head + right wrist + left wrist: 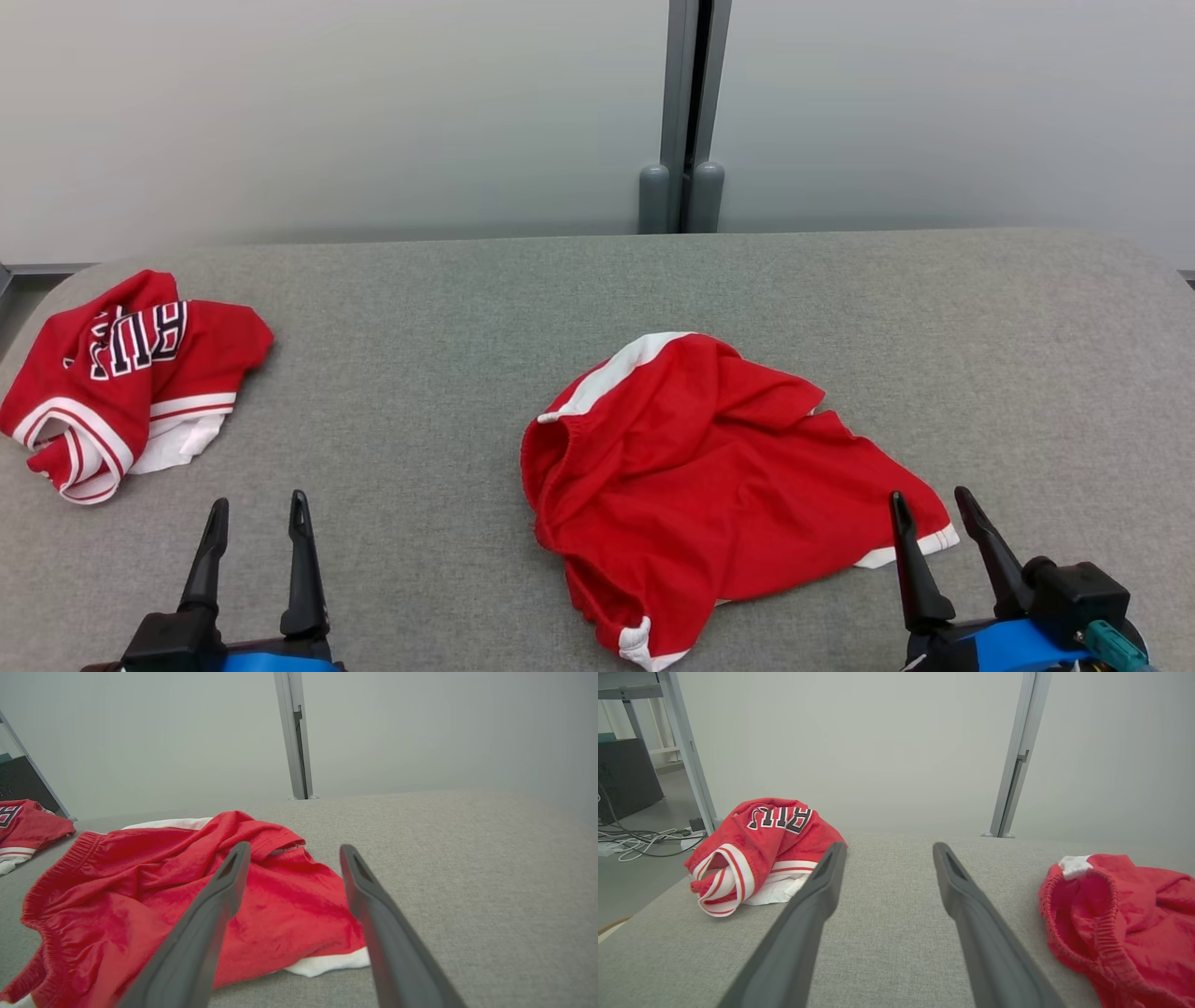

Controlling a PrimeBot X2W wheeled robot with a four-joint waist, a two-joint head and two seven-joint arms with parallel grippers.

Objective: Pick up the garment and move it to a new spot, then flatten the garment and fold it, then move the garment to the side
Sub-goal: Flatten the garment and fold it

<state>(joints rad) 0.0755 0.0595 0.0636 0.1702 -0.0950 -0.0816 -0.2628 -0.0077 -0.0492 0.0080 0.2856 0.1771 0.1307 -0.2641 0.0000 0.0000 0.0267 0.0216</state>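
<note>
Head view, with both wrist views. A grey cloth-covered table (420, 308) stands before a pale wall (280, 112) divided by a grey upright post (686, 112).

The shorts (709, 467), red with white trim, lie crumpled on the table to the right of centre. The gathered waistband faces the robot's left and gapes open. One white-edged leg hem reaches toward the near right, and a white side stripe runs along the far edge.

A red jersey (121, 373) with white bands and dark lettering lies bunched near the table's left edge, well apart from the shorts.

The left gripper (259, 501) is at the near left, its two dark fingers spread wide with nothing between them. It sits over bare table, between the jersey and the shorts and touching neither.

The right gripper (930, 495) is at the near right, its fingers likewise parted and empty. In the right wrist view the fingers point across the near right leg of the shorts, and the white hem band shows in the gap between them. Whether the tips touch the cloth cannot be told.

In the left wrist view, loose cables (635, 840) lie on the floor beyond the table's left edge, behind the jersey.
</note>
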